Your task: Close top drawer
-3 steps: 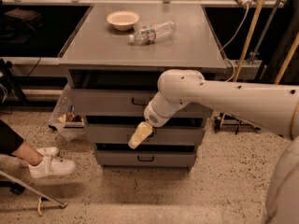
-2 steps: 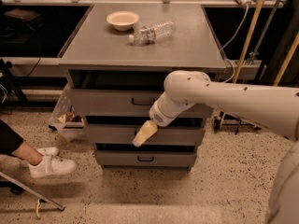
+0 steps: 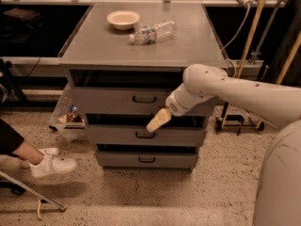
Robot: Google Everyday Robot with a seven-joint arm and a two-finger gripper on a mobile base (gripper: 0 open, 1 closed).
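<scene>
The top drawer (image 3: 117,99) is a wide grey metal drawer under the tabletop, pulled out a little, with a small dark bar handle (image 3: 144,99) at its centre. My gripper (image 3: 158,120) hangs in front of the cabinet, just below and right of that handle, over the gap above the middle drawer (image 3: 141,135). It is not touching the handle. My white arm (image 3: 235,91) reaches in from the right.
A bowl (image 3: 123,19) and a lying plastic bottle (image 3: 153,31) sit on the grey tabletop (image 3: 141,46). The bottom drawer (image 3: 146,159) is below. A clear bin (image 3: 70,119) stands left of the cabinet. A person's leg and white shoe (image 3: 49,164) are at the left.
My gripper has moved slightly right and forward, nearer the top drawer's front. The drawers have not visibly moved.
</scene>
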